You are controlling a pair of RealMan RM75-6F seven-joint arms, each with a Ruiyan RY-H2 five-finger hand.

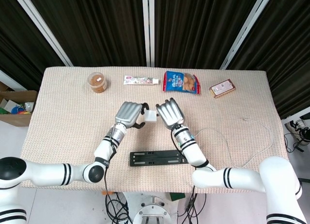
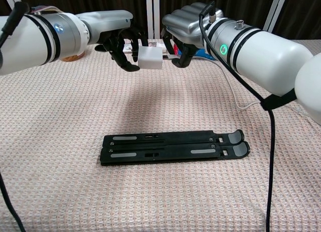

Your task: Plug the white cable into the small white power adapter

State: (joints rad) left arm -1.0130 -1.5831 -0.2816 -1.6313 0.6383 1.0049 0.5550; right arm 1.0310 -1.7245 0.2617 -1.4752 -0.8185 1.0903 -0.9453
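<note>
Above beige woven table (image 1: 63,117), left robot hand (image 2: 123,43) holds adapter (image 2: 150,58); right robot hand (image 2: 183,26) seemingly pinches cable (image 1: 252,136).

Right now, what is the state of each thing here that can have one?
adapter: held in the air by the left hand.
right hand: fingers curled right beside the adapter; whether it holds the plug cannot be told.
cable: lying slack on the table; whether it is plugged in cannot be told.
black stand: folded flat on the table.
jar: upright.
snack bag: lying flat.
</note>
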